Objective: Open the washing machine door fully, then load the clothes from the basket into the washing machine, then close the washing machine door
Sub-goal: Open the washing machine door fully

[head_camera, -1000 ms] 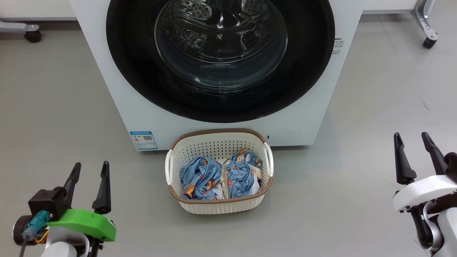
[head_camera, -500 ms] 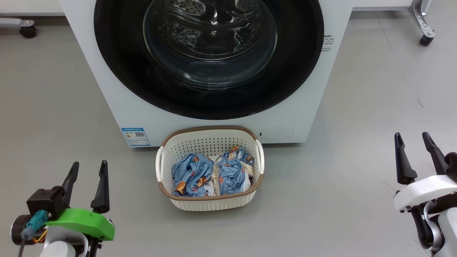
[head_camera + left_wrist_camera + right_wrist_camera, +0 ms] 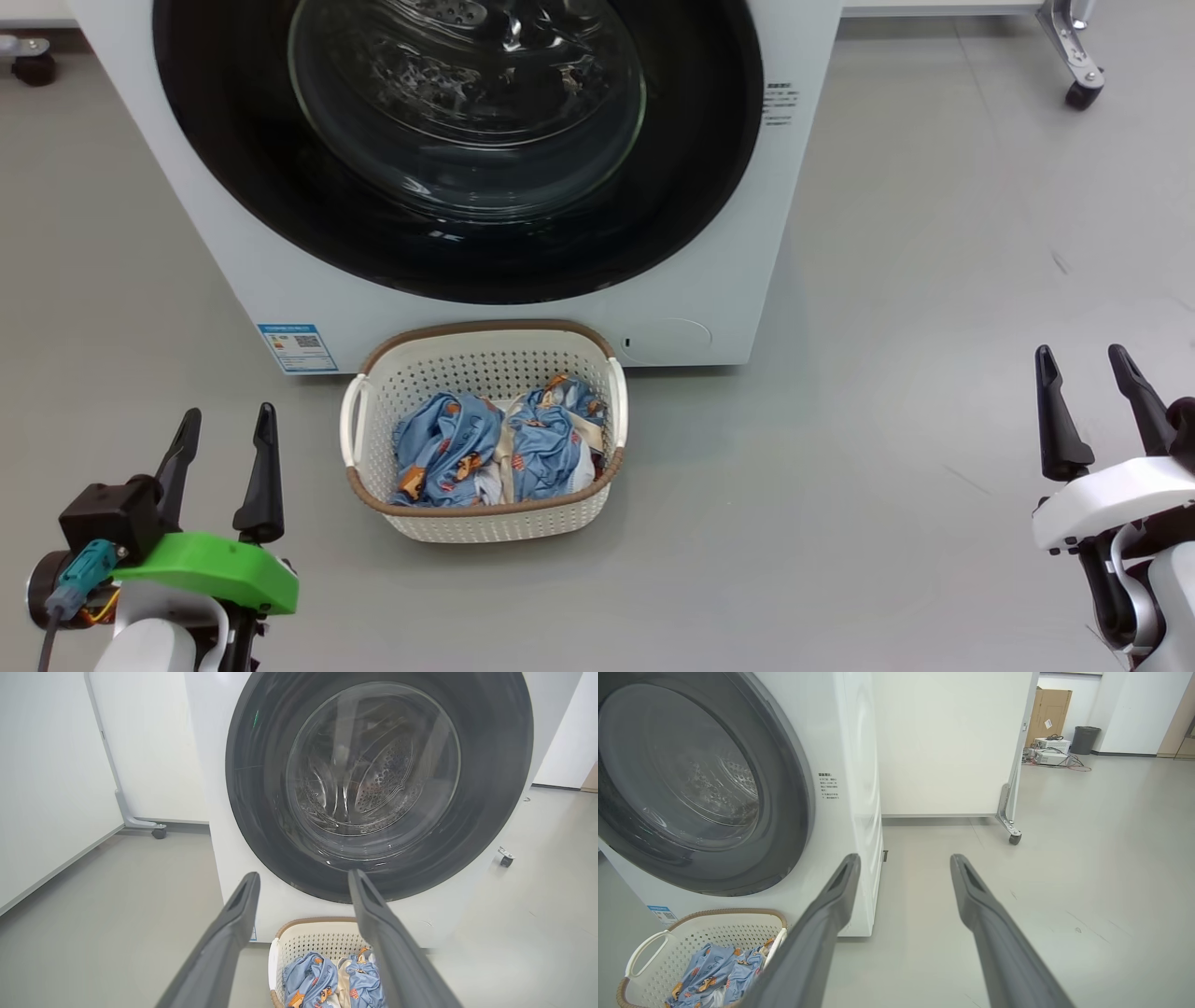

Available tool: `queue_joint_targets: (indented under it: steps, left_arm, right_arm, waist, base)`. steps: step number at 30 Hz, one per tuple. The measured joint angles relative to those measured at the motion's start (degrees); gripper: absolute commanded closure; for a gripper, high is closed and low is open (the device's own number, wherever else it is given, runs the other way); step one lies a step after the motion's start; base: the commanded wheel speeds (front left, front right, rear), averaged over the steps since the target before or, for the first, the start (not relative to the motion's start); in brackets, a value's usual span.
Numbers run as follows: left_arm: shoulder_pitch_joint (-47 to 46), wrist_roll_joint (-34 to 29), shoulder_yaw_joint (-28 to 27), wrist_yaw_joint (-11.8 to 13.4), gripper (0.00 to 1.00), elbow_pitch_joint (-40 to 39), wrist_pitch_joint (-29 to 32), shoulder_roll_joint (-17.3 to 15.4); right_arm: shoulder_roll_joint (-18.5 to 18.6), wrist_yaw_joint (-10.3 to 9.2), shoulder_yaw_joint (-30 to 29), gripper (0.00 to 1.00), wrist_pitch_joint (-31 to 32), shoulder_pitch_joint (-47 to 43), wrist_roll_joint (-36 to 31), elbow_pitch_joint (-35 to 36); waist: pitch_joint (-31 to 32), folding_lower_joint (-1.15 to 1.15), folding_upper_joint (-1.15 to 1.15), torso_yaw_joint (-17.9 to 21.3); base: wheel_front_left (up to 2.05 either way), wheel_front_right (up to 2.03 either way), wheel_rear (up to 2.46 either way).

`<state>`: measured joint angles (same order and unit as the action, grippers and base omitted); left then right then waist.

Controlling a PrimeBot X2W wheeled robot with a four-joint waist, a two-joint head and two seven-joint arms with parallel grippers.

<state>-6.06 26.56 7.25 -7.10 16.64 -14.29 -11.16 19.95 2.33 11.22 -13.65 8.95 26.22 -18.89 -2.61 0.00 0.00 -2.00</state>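
A smooth, evenly lit pale grey floor (image 3: 934, 280) runs under white partition panels (image 3: 952, 742) on metal feet with black casters (image 3: 1014, 838), and far off by a white wall (image 3: 1134, 709) stand a cardboard box (image 3: 1048, 711), a dark bin (image 3: 1084, 739) and pale equipment boxes (image 3: 1048, 756) with loose cables (image 3: 1076, 765).

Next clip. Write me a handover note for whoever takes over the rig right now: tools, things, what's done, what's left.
Left tool: open, empty, low at the left.
Right tool: open, empty, far at the right.
Door of the washing machine: shut.
Clothes: all in the basket, just in front of the machine, below the door.
Done: nothing yet.
Left: open the door fully, load the clothes, close the door.
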Motion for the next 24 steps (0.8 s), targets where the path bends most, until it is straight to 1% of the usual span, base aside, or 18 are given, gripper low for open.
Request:
queue_joint_targets:
  steps: [12,24]
  left_arm:
    - [-0.37,-0.11,0.05,0.0,0.0,-0.16,0.0,0.35]
    - [-0.41,-0.75,0.07,0.0,0.0,-0.81,-0.15,0.44]
  right_arm:
    - [0.25,-0.01,-0.19,0.0,-0.01,0.02,0.01,-0.02]
    - [0.31,-0.01,-0.19,0.0,-0.08,0.3,0.01,-0.01]
  waist:
    - [-0.47,0.0,0.0,-0.43]
    - [-0.77,0.0,0.0,-0.66]
  base:
    - [0.67,0.67,-1.34]
    - [0.4,0.4,-0.79]
